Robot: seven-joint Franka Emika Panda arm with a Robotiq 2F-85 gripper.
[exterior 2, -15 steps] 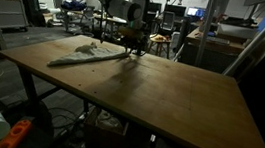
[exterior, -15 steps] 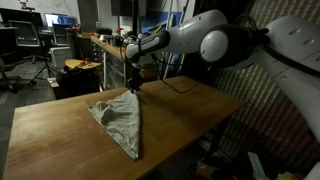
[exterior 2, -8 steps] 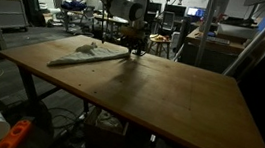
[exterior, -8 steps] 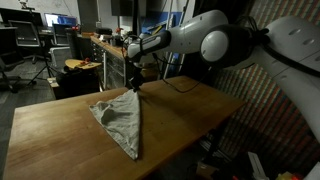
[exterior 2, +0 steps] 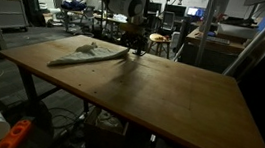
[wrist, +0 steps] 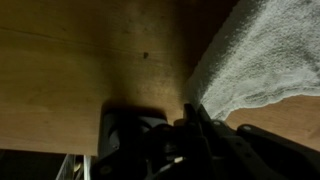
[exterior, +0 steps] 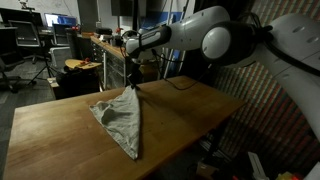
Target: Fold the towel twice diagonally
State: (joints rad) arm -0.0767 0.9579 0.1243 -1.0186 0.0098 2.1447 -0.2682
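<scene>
Towel point(exterior: 120, 122) lies as a narrow triangle on the wooden bench point(exterior: 190, 112). In an exterior view its long axis runs from a tip near the far edge down toward the near edge. Gripper point(exterior: 133, 86) hangs right at the far tip, so all the cloth stretches away from it toward the near edge. In the wrist view the towel's hem point(wrist: 265, 50) sits just beside a finger. The jaws are too dark to see well there, but are nearly shut, most likely pinching cloth. Judgement: folding is still under way, the far tip being lifted.

Pale grey towel point(exterior: 121, 120) point(exterior 2: 82, 54) point(wrist: 268, 52), folded to long triangle, lies mostly flat on wood table point(exterior: 55, 135), terry texture
</scene>
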